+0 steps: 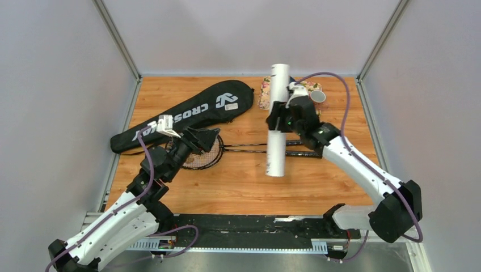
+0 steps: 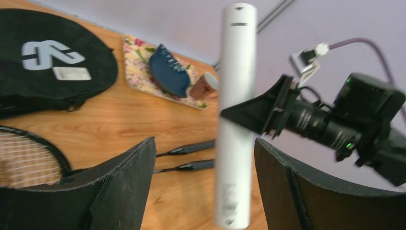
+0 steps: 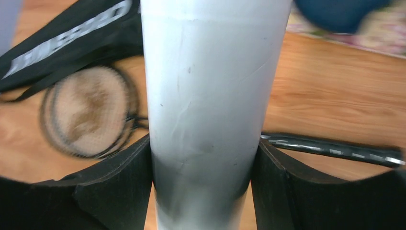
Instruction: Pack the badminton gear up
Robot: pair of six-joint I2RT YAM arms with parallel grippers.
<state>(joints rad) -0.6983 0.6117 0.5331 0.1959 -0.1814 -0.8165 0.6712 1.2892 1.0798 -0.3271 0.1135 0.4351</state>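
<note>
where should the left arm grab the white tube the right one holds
The bare lower stretch of the white tube, below the right fingers at its middle, from the left side: it hangs near upright and that round wall is free.

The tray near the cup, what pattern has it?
The tray has a floral pattern, clearest in the left wrist view.

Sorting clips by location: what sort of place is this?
Likely a lab robot cell: plain grey walls on metal framing enclose a wooden tabletop, with two robot arms mounted at its near edge.
</note>
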